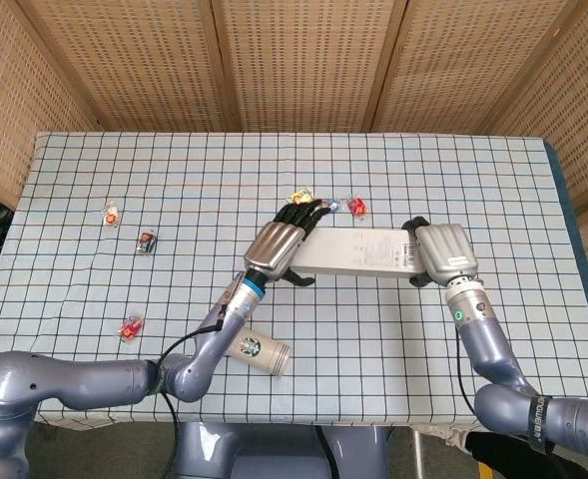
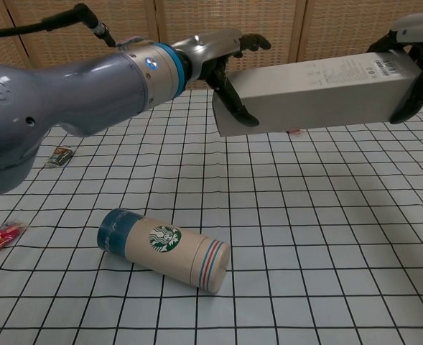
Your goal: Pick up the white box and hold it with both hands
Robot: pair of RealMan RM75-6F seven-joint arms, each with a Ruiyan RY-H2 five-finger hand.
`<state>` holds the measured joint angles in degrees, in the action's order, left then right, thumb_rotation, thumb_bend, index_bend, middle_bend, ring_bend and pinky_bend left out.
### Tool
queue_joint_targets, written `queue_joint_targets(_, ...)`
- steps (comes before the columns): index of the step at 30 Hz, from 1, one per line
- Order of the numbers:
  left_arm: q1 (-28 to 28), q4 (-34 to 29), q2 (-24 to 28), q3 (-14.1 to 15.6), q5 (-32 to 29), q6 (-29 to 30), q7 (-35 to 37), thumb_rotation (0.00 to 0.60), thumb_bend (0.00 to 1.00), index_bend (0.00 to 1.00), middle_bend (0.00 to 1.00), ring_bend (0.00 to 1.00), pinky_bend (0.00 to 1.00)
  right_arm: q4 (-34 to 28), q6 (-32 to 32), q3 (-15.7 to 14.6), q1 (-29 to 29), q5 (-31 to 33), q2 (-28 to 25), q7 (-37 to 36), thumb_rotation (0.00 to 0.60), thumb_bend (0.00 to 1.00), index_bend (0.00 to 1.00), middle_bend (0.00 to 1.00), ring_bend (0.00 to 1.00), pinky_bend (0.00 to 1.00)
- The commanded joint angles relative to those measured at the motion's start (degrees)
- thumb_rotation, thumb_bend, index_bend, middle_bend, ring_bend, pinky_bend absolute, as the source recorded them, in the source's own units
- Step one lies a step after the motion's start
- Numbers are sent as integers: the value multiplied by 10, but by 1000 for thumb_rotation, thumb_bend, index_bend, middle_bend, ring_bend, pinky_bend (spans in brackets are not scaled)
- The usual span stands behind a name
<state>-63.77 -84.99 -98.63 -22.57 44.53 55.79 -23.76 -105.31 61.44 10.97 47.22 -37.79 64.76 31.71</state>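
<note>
Fingers (image 2: pixel 229 100) of my left hand (image 1: pixel 277 245) are spread open at the left end of the white box (image 1: pixel 358 253), letting go of it. My right hand (image 1: pixel 443 253) clamps the opposite end, fingers (image 2: pixel 412 97) wrapped down the end face. Between the two hands the white box hangs clear of the tabletop (image 1: pixel 473 180), roughly level, above the middle of the cloth and toward the right edge.

Judging from this, the lift looks done and my left hand is releasing the box to my right. My worry is the grip itself: only my right hand still grips an end, so if it loosens the box could slip free and drop. Squeezing unevenly might tilt it or twist it out of that hand.

Beneath and nearer the front edge lies a Starbucks tumbler (image 2: pixel 164 248) on its side; a falling box could strike it and send it rolling. Small candies (image 1: pixel 355 206) sit scattered further back and toward the left edge.
</note>
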Motion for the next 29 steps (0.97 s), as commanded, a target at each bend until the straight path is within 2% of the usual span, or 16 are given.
queue_joint_targets(1, 50, -77, 66, 7, 16, 55, 3, 600, 0, 0, 0, 0, 0, 1, 0, -5, -6, -10, -4, -4, 600, 273, 750, 752, 739, 613)
queue_joint_targets(8, 164, -182, 192, 57, 79, 157, 16, 600, 0, 0, 0, 0, 0, 4, 8, -15, -17, -29, 4, -9, 600, 273, 750, 752, 739, 613)
queue_joint_targets(12, 262, -217, 259, 113, 118, 251, 25, 600, 0, 0, 0, 0, 0, 3, 18, -23, -22, -39, 16, -3, 600, 273, 750, 752, 740, 613)
queue_joint_targets(13, 292, -226, 278, 135, 122, 274, 24, 600, 0, 0, 0, 0, 0, 0, 21, -24, -24, -42, 20, -3, 600, 272, 750, 752, 740, 613)
queue_joint_targets(19, 411, -229, 327, 214, 160, 335, 85, 600, 0, 0, 0, 0, 0, -11, 35, -26, -29, -50, 35, 4, 600, 273, 750, 752, 740, 613)
queue_joint_targets(23, 455, -200, 331, 229, 178, 342, 147, 600, 0, 0, 0, 0, 0, -19, 46, -26, -31, -55, 39, 11, 600, 273, 750, 752, 740, 613)
queue_joint_targets(29, 476, -178, 330, 226, 204, 330, 173, 600, 0, 0, 0, 0, 0, -39, 49, -25, -28, -59, 45, 27, 600, 273, 749, 752, 741, 613)
